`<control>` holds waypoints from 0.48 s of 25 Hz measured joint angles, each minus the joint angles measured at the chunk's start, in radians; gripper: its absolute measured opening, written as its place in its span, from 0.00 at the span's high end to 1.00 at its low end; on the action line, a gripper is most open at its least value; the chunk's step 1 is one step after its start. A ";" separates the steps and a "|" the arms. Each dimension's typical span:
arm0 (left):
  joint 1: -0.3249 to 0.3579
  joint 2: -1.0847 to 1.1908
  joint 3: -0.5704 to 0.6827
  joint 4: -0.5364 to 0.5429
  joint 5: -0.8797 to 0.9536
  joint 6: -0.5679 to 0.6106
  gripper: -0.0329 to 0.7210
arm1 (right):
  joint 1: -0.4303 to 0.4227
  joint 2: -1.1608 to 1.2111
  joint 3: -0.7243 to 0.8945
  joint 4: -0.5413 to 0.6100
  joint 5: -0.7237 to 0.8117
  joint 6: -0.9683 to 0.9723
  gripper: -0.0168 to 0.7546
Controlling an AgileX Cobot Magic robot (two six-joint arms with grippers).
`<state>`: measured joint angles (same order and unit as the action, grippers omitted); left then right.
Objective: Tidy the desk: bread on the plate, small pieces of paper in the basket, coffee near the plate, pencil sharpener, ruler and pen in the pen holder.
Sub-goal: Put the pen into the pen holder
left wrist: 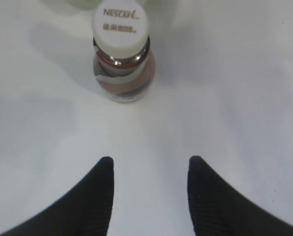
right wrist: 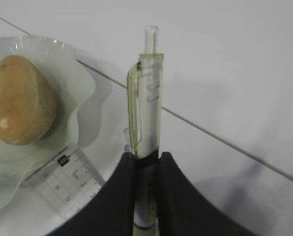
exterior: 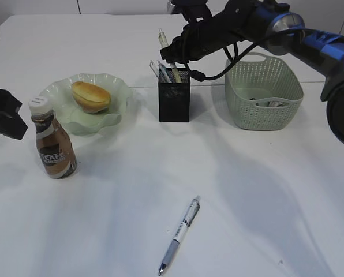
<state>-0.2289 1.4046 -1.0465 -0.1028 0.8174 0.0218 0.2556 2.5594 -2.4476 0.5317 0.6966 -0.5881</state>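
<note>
- The right end effector (right wrist: 146, 164), at the upper middle of the exterior view, pinched a clear pen (right wrist: 145, 103) upright over the pen holder (exterior: 174, 95), judged ready to drop in beside the ruler (right wrist: 68, 179).
- The left end effector (left wrist: 149, 172) stood spread and empty at the left edge, the coffee (exterior: 52, 141) just ahead (already near the plate (exterior: 120, 92)).
- The bread (exterior: 91, 96) lay on the plate; the basket (exterior: 264, 95) sat right of the holder.
- A second pen (exterior: 179, 234) lay on open worktop (exterior: 264, 219), lower middle, with free room around.
</note>
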 joint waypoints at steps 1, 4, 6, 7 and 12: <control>0.000 0.000 0.000 0.000 -0.002 0.000 0.51 | 0.000 0.000 0.000 0.000 0.018 0.000 0.86; 0.000 0.000 0.000 0.000 -0.004 0.000 0.51 | 0.000 0.000 0.000 0.000 0.061 0.000 0.86; 0.000 0.000 0.000 0.000 -0.004 0.000 0.51 | 0.000 0.000 0.000 -0.002 0.077 0.000 0.86; 0.000 0.000 0.000 0.000 -0.004 0.000 0.51 | -0.001 0.000 0.000 -0.002 0.089 0.000 0.86; 0.000 0.000 0.000 0.000 -0.006 0.000 0.51 | -0.013 0.000 0.000 0.000 0.117 0.000 0.86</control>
<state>-0.2289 1.4046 -1.0465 -0.1028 0.8111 0.0218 0.2425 2.5594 -2.4476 0.5312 0.8137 -0.5881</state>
